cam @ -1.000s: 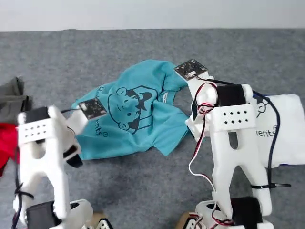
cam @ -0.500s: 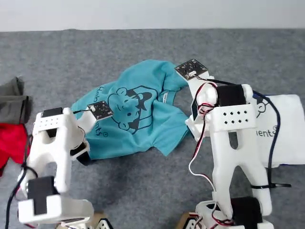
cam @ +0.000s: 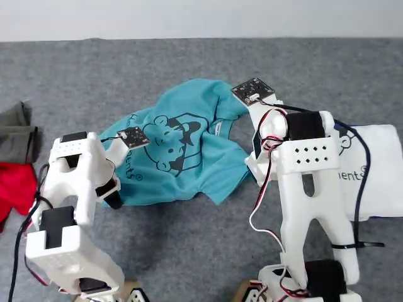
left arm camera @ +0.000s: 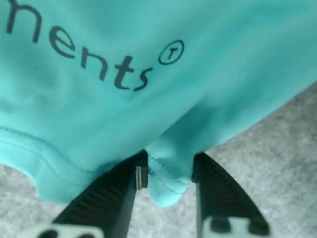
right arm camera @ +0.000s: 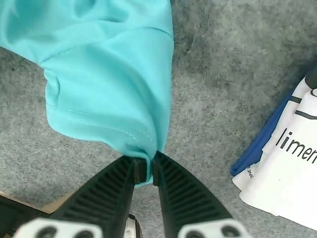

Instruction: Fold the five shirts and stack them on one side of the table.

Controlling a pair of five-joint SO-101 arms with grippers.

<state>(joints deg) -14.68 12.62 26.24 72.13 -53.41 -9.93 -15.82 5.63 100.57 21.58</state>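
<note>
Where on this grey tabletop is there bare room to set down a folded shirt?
Free: the tabletop strip between the white wall and the teal shirt, and the near gap between left arm and right arm. Crowded: left edge, dark grey shirt and red shirt; right edge, white folded shirt.

- Five shirts: one teal shirt, one white shirt, one blue shirt, one grey shirt, one red shirt.
- Two arms: left arm, right arm.
- Two end effectors: left end effector, right end effector.
- One tabletop.
</note>
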